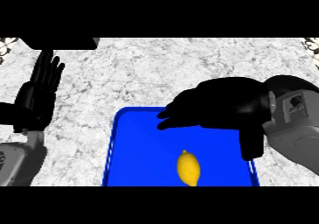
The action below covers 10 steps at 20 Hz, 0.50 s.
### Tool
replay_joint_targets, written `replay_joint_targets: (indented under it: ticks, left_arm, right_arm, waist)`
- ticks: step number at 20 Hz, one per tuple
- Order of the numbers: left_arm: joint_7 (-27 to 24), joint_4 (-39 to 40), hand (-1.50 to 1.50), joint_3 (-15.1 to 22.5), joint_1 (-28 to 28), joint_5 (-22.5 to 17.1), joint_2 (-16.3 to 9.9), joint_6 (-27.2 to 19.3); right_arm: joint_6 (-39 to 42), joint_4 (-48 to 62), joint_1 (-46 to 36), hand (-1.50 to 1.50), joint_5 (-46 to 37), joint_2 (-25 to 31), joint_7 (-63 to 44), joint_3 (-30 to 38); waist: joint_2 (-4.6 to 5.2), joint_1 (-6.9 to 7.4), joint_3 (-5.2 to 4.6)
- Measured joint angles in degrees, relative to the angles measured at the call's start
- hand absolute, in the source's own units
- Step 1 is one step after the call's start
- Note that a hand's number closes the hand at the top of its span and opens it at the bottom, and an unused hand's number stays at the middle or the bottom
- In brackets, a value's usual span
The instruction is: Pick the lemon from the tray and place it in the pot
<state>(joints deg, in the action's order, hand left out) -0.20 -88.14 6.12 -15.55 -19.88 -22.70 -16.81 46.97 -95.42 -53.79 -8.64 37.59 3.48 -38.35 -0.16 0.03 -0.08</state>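
Two hands in the head view, one lemon, and the pot can't be made out for sure. Far left: the left hand (40, 89) stands open at the view's left edge, fingers straight and together, pointing up, over the marble counter (161, 70) — it touches nothing I can see and sits well apart from the tray. Its grey forearm (16, 162) comes in from the lower left corner. Above it, at the top left, a dark flat-edged object (61, 43) is cut off by the frame; too little shows to say what it is. Centre: the blue tray (139, 144) lies on the counter, its near end running out of the bottom of the view. The lemon (188, 168) lies inside the tray, toward the near right part of it, long axis pointing roughly away from the robot, not touched by anything. Right: the right hand (216, 107) hangs over the tray's far right corner, palm down, fingers extended leftward and slightly spread, thumb pointing down toward the tray's right rim — open, holding nothing. The lemon is near it but clearly apart, below the fingers in the view. The right forearm (297, 131) enters from the right edge.
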Motion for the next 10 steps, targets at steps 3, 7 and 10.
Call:
replay_joint_targets:
  ticks: [3,7,10]
  left_arm:
    - [-0.32,0.75,0.00,-0.33,-0.24,0.51,0.60,0.44]
    - [-1.02,1.78,0.00,-1.13,-0.24,1.09,1.44,1.16]
    - [0.03,0.78,0.00,-1.73,-0.23,1.35,1.53,1.55]
  right_arm:
    - [1.73,-1.39,1.12,-1.50,-1.98,-3.62,-5.51,-1.77]
    - [3.81,-2.90,3.99,-1.50,-4.78,-7.22,-11.57,-2.81]
    - [5.55,-4.42,6.95,-1.50,-6.56,-8.88,-14.82,-3.46]
  waist:
    - [0.01,-0.06,0.02]
    - [0.04,-0.10,0.03]
    - [0.03,-0.09,0.05]
